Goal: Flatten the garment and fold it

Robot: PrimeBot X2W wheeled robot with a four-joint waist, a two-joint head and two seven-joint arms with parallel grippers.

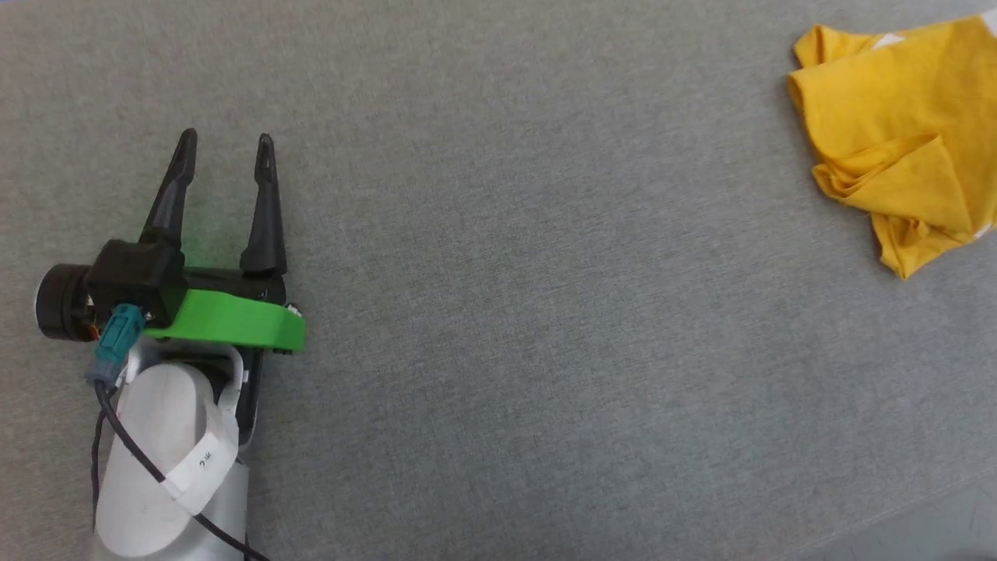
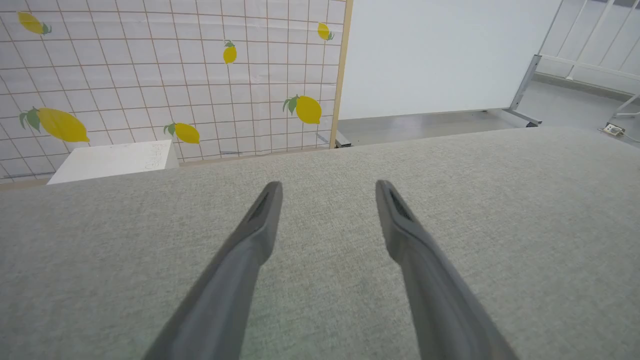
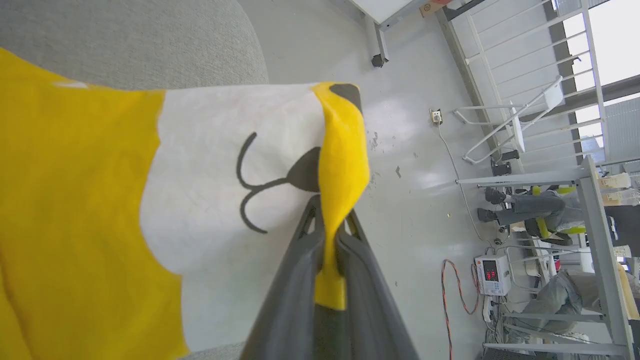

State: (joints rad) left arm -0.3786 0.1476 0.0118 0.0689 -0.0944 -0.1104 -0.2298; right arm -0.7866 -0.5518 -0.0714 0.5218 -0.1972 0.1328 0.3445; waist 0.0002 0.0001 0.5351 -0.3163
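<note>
Two long fingers of the right gripper (image 3: 331, 222) are clenched on a yellow fold of the garment (image 1: 896, 125). It lies bunched toward the right edge of the grey cloth-covered table (image 1: 545, 327), with a white patch with black marks beside the pinch. Near the left edge, the left gripper (image 1: 226, 139) is spread wide, grasping nothing.

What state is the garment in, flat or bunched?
Bunched: the garment shows overlapping folds over the grey surface, one edge pinched in the shut right pincer.
</note>
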